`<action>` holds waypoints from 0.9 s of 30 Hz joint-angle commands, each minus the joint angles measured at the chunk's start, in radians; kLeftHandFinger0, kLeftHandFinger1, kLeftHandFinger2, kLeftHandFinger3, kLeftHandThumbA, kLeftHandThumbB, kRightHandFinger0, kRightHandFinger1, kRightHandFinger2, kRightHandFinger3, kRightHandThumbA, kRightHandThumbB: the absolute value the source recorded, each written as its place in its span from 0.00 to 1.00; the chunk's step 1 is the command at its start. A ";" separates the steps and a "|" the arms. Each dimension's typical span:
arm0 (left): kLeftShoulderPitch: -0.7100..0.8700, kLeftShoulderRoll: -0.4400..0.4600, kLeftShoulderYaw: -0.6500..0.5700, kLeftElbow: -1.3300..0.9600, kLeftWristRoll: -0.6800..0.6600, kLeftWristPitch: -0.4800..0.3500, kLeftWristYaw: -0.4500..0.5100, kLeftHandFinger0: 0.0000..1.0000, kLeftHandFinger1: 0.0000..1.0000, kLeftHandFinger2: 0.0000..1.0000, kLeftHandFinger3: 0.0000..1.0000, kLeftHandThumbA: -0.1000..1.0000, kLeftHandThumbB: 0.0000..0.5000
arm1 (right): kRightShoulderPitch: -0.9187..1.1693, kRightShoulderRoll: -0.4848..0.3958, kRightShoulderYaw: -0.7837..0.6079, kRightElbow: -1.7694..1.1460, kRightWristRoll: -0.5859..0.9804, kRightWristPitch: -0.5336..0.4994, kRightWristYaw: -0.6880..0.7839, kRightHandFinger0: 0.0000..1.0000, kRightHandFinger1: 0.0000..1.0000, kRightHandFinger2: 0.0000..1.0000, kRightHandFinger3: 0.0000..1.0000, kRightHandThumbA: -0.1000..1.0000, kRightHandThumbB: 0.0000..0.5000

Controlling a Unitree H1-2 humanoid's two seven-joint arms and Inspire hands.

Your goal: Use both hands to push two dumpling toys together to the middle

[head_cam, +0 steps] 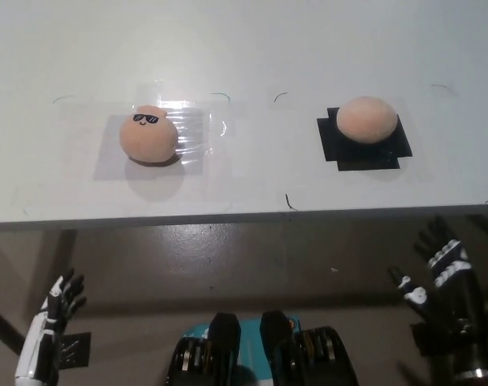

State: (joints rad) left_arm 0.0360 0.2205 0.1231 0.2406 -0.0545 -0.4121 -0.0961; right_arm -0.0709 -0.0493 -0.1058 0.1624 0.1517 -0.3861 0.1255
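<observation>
both dumpling toys sit well apart on the white tabletop (244, 185): the sunglasses dumpling (149, 135) on a clear film patch (191, 133) at left, the plain dumpling (367, 120) on a black patch (344, 146) at right. the left robot hand (60, 301) and right robot hand (436, 269) hang below the tabletop edge, released, fingers apart, holding nothing. to do this well, each should rise outside its toy and sweep inward evenly. the plain dumpling's face is hidden; the left forearm is cut off.

White left robot hand (57, 301) with black joints, black right robot hand (440, 269) with white segments
</observation>
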 commanded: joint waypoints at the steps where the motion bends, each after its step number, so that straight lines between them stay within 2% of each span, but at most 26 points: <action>1: 0.028 0.008 -0.002 -0.141 -0.018 -0.058 -0.019 1.00 1.00 1.00 1.00 1.00 0.57 | 0.017 -0.004 0.005 -0.165 0.066 -0.002 0.012 0.92 0.93 1.00 1.00 0.84 0.46; 3: 0.050 0.001 -0.007 -0.217 -0.034 -0.058 -0.019 1.00 1.00 1.00 1.00 1.00 0.61 | 0.020 0.005 0.004 -0.210 0.088 -0.015 0.008 0.87 0.91 0.99 1.00 0.80 0.44; 4: 0.054 -0.004 -0.008 -0.252 -0.046 -0.050 -0.017 1.00 1.00 1.00 1.00 1.00 0.67 | 0.018 0.007 0.002 -0.236 0.076 -0.001 -0.004 0.86 0.91 0.99 1.00 0.82 0.46; 8: 0.069 -0.011 -0.014 -0.393 -0.092 -0.005 -0.020 1.00 1.00 1.00 1.00 1.00 0.71 | -0.001 0.012 -0.009 -0.306 0.018 0.005 -0.037 0.90 0.97 1.00 1.00 0.87 0.47; 9: 0.063 -0.007 -0.012 -0.421 -0.108 0.009 -0.023 1.00 1.00 1.00 1.00 1.00 0.69 | -0.012 0.011 -0.011 -0.307 0.001 0.001 -0.044 0.91 0.98 1.00 1.00 0.89 0.44; 12: 0.023 0.005 0.000 -0.467 -0.107 0.014 -0.016 1.00 1.00 1.00 1.00 1.00 0.66 | -0.067 -0.012 -0.020 -0.267 -0.003 -0.019 -0.041 0.98 1.00 1.00 1.00 0.91 0.44; 13: 0.001 0.009 0.007 -0.484 -0.107 0.026 -0.008 1.00 1.00 1.00 1.00 1.00 0.69 | -0.094 -0.021 -0.026 -0.245 0.004 -0.023 -0.039 1.00 1.00 1.00 1.00 0.91 0.47; 15: -0.030 0.015 0.018 -0.495 -0.107 0.045 -0.001 1.00 1.00 1.00 1.00 1.00 0.68 | -0.123 -0.029 -0.032 -0.234 0.002 -0.011 -0.043 1.00 1.00 1.00 1.00 0.91 0.45; 18: -0.104 0.040 0.037 -0.485 -0.098 0.056 0.001 1.00 1.00 1.00 1.00 1.00 0.51 | -0.179 -0.047 -0.040 -0.214 -0.003 0.021 -0.051 1.00 1.00 1.00 1.00 0.96 0.41; 20: -0.150 0.061 0.048 -0.484 -0.082 0.088 0.001 1.00 1.00 1.00 1.00 1.00 0.49 | -0.222 -0.061 -0.044 -0.195 -0.006 0.044 -0.058 1.00 1.00 1.00 1.00 1.00 0.43; 21: -0.204 0.079 0.057 -0.467 -0.082 0.101 0.002 1.00 1.00 1.00 1.00 1.00 0.42 | -0.270 -0.079 -0.045 -0.174 0.006 0.061 -0.053 1.00 1.00 1.00 1.00 1.00 0.39; 22: -0.217 0.083 0.059 -0.462 -0.083 0.103 0.001 1.00 1.00 1.00 1.00 1.00 0.42 | -0.281 -0.083 -0.046 -0.168 0.006 0.065 -0.052 1.00 1.00 1.00 1.00 1.00 0.37; 24: -0.292 0.106 0.070 -0.428 -0.056 0.139 0.008 1.00 1.00 1.00 1.00 1.00 0.49 | -0.339 -0.099 -0.051 -0.131 0.013 0.089 -0.056 1.00 1.00 1.00 1.00 1.00 0.34; 27: -0.394 0.136 0.074 -0.351 -0.058 0.155 0.000 1.00 1.00 1.00 1.00 1.00 0.53 | -0.443 -0.115 -0.065 -0.035 0.020 0.102 -0.069 1.00 1.00 1.00 1.00 1.00 0.33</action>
State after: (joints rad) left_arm -0.2530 0.3066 0.1822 -0.1626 -0.1220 -0.3082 -0.1046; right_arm -0.3934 -0.1363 -0.1463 0.0686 0.1566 -0.3255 0.0875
